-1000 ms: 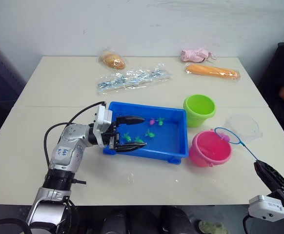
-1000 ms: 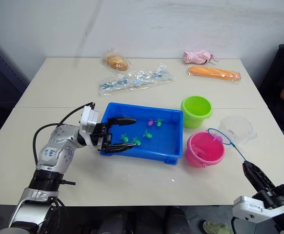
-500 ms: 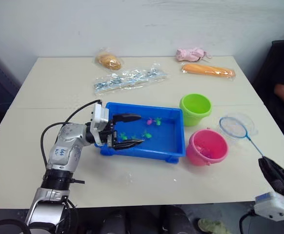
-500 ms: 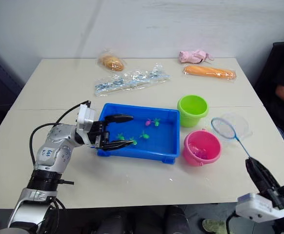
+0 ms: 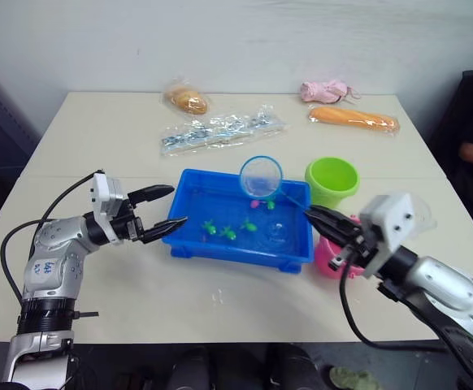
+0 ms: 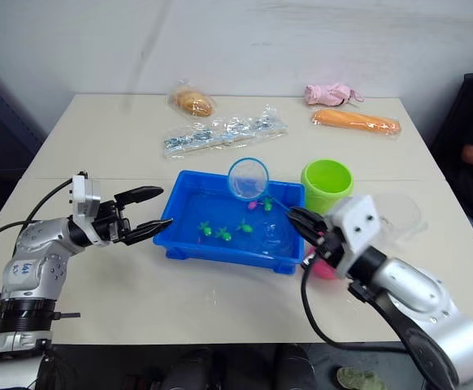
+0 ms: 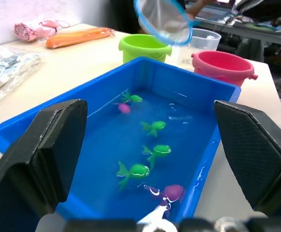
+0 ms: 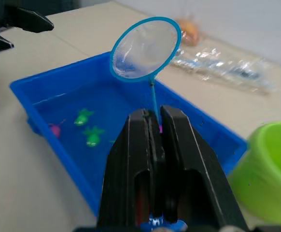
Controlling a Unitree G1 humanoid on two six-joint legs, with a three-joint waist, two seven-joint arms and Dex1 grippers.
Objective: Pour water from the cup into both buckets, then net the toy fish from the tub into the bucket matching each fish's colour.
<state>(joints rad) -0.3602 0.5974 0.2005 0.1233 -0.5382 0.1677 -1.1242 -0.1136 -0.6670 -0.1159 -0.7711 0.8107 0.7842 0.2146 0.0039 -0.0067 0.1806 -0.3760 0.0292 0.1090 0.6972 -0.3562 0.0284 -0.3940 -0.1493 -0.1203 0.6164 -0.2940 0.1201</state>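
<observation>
net: hoop raised above the far side of the tub, its thin handle running down into the right tool
right tool: fingers clamped on the net's handle, held over the tub's right end
tub: on the bench, below the net and just ahead of the left tool's fingertips; holds water
toy fish: several green and pink ones afloat in the tub, under the net
left tool: fingers spread wide and empty, just outside the tub's left end
green bucket: beyond the right tool, beside the tub
pink bucket: by the tub's right end, next to the right tool
cup: just behind the right tool's wrist
</observation>
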